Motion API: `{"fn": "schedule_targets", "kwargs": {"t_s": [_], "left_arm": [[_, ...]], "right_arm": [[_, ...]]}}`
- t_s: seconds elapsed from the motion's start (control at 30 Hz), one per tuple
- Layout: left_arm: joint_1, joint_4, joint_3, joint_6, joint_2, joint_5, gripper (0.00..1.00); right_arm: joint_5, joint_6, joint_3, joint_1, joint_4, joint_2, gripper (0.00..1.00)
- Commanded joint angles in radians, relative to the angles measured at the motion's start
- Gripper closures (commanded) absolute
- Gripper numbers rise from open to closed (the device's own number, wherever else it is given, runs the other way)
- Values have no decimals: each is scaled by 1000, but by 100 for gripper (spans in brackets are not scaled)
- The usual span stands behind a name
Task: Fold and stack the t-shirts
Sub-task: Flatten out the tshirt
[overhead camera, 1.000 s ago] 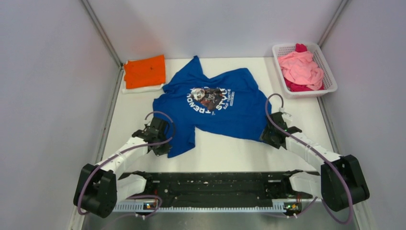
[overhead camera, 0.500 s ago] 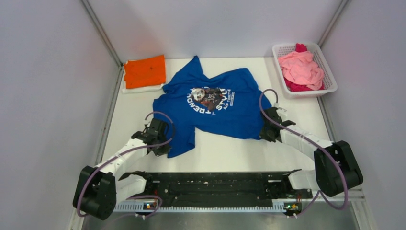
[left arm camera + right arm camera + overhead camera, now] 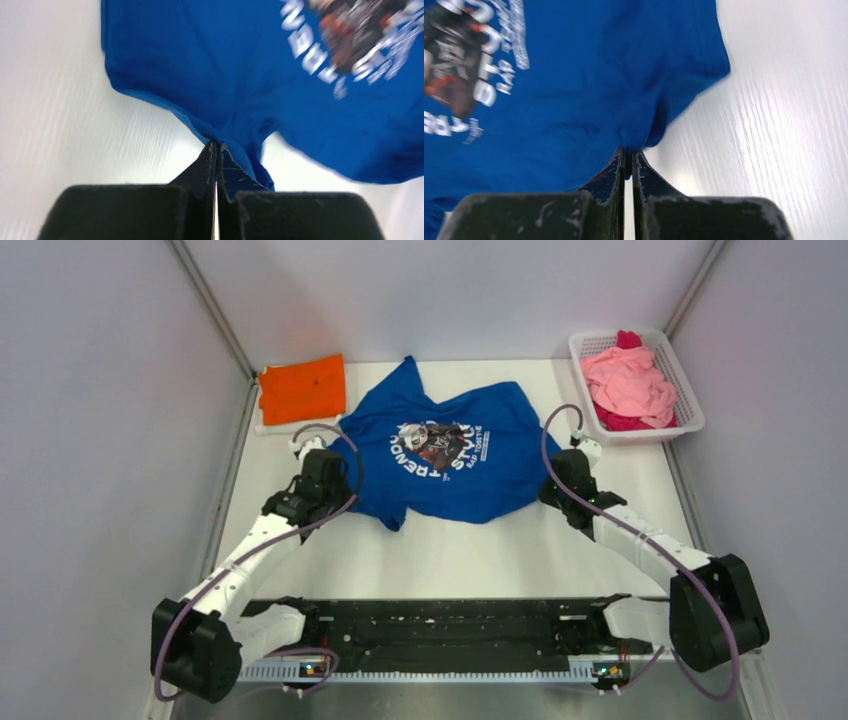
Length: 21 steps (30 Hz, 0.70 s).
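Note:
The royal-blue t-shirt (image 3: 450, 455) with white lettering lies spread mid-table, its near hem lifted and folded back. My left gripper (image 3: 330, 472) is shut on its left hem edge; the cloth (image 3: 210, 90) bunches at the closed tips (image 3: 216, 144). My right gripper (image 3: 557, 488) is shut on the right hem corner; the blue cloth (image 3: 574, 100) hangs from the tips (image 3: 629, 151). A folded orange t-shirt (image 3: 302, 389) lies at the back left. Pink and magenta t-shirts (image 3: 628, 383) are heaped in the basket.
A white mesh basket (image 3: 690, 410) stands at the back right. The orange tee rests on a white folded cloth (image 3: 285, 426). Grey walls close in on both sides. A black rail (image 3: 440, 625) runs along the near edge between the arm bases.
Both grippers have moved away from me, carrying the blue shirt's near hem toward the back. The hanging lower-left flap has been pulled up off the table front.

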Motion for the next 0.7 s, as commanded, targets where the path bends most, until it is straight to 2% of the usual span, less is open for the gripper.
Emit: {"fn": "schedule_targets", "kwargs": {"t_s": [0.0,0.13,0.3,0.5,0.67], "left_arm": [[0,111,156,35,-58,-191,100],[-1,176,210,43,-113,-238,100],[0,200,245,95,-247,-259,100],[-1,210,382,197,-426,-186,100],[0,132,583,234,-444,-146,100]], "right_arm": [[38,-73,83,8,223,-99,100],[44,-124,111,8,300,-193,100],[1,-174,167,9,266,-336,100],[-57,-177,260,10,165,-544,100],[-103,-168,380,11,32,-673,100]]}}
